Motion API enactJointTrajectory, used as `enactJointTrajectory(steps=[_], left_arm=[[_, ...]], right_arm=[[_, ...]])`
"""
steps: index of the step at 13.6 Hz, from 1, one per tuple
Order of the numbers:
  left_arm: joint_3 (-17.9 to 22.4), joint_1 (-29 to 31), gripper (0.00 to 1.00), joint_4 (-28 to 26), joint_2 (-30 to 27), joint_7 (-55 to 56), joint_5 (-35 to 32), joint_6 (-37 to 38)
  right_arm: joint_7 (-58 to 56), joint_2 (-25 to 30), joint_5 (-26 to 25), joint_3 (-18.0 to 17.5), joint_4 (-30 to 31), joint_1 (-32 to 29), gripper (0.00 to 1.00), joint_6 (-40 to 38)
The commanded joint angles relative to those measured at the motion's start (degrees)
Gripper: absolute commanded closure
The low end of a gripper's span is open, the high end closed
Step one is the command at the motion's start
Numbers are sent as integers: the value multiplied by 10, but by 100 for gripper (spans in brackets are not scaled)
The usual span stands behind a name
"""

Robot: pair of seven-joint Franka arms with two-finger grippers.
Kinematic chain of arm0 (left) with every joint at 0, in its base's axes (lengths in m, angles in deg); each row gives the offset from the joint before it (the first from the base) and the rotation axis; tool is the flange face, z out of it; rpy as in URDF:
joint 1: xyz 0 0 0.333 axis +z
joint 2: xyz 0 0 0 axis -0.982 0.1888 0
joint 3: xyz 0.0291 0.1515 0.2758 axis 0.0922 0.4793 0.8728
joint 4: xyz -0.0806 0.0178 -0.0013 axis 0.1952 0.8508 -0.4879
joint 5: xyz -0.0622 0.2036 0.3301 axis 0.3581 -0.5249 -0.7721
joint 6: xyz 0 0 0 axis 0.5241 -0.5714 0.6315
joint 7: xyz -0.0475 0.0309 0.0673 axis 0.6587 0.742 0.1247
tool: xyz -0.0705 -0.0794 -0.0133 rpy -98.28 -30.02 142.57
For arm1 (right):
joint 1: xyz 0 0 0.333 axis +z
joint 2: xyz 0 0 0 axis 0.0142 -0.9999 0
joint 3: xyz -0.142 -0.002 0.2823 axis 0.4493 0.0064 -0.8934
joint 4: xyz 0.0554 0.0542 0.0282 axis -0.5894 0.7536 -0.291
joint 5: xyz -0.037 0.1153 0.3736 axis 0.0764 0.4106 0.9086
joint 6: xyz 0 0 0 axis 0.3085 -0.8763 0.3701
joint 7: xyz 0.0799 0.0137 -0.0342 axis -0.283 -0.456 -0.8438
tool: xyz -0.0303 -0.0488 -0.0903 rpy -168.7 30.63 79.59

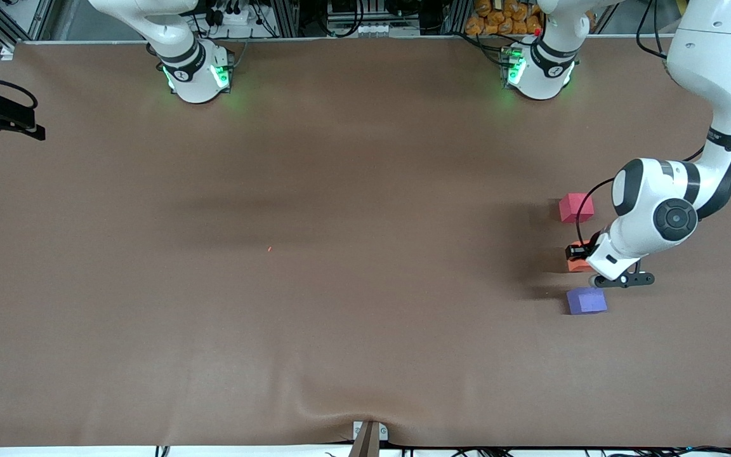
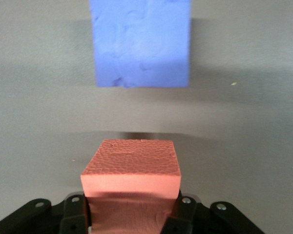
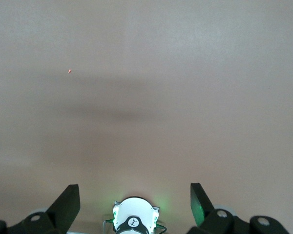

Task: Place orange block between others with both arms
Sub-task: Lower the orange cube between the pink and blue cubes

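The left gripper (image 1: 578, 257) squeezes the small soft orange foam cube (image 1: 576, 263) down in the gap between the pinkish-red foam cube (image 1: 575, 207) and the purple foam cube (image 1: 586, 300) so it sits in the middle, while the right gripper (image 3: 135, 199) waits wide open over bare table.

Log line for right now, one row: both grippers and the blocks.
left gripper: shut on orange block, between pinkish-red block and purple block | right gripper: open, empty, waiting above bare table

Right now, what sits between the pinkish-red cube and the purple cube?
The orange block, gripped by the left gripper, sits between the pinkish-red cube and purple cube, as the front view shows.
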Motion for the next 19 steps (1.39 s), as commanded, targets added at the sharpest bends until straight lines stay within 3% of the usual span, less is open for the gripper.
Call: enactJointTrajectory(steps=[1,9,10,11,12,13,16,19], left_arm=[[-8,12,100,-26,-8,-3,-13,-32],[-8,12,100,-28,12,-3,-28,-43],[-8,12,88,-27,14,-2,-28,-43],[-8,12,63,-27,17,-1,-28,-43],[-8,12,28,-26,17,1,-27,-43],[-8,13,0,-24,17,2,-28,-43],[-9,12,0,-18,-5,5,-27,-38],[-23,11,0,2,-74,5,-20,13]], right_arm=[[0,8,8,1,7,2,0,-1],[0,8,8,1,7,2,0,-1],[0,8,8,1,7,2,0,-1],[0,8,8,1,7,2,0,-1],[0,8,8,1,7,3,0,-1],[0,8,8,1,7,4,0,-1],[0,7,8,1,7,4,0,-1],[1,7,8,1,7,8,0,0]])
